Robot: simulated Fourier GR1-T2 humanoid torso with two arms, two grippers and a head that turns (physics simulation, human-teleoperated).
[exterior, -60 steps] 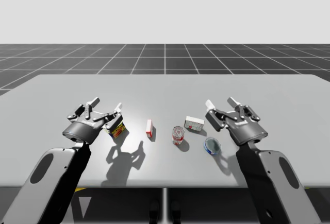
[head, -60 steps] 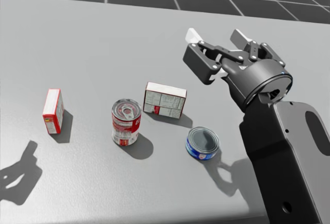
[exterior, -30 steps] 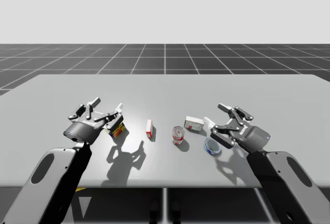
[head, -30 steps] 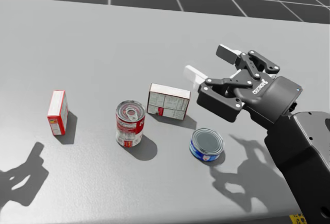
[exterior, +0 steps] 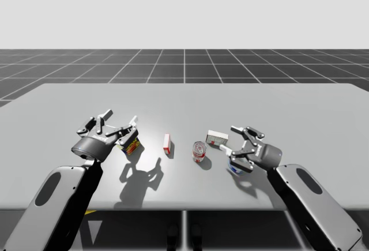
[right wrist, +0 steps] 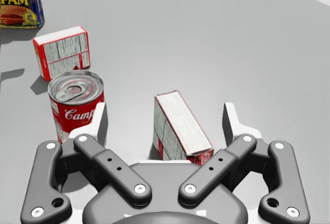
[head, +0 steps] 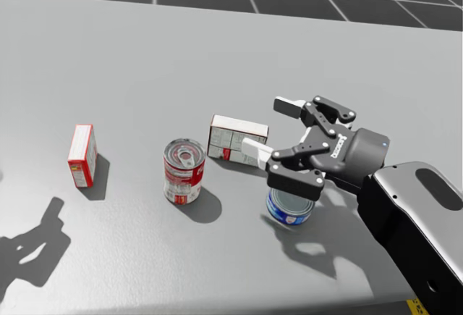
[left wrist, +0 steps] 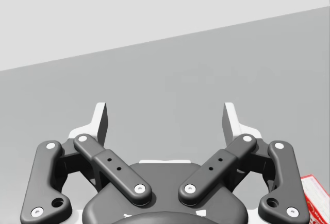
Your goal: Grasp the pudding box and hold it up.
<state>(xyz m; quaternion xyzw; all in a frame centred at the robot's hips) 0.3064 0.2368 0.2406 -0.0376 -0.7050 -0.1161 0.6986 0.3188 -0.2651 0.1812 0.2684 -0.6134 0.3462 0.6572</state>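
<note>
High view: the pudding box is located just ahead of the right gripper, and the left gripper is held well apart from it.

Head view: the right fingers are seen spread at the box's end, with nothing gripped.

Right wrist view: the box is placed between the fingers, untouched. Its long axis is directed ahead and its narrow width lies across the jaws.

Left wrist view: the left gripper is spread wide and empty.

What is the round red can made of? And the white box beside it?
The red can looks like metal: its top is shiny silver with rings, and a papery label wraps it. The white box looks like thin cardboard, with flat matte printed faces and sharp edges. That is only a guess from looks.
</note>
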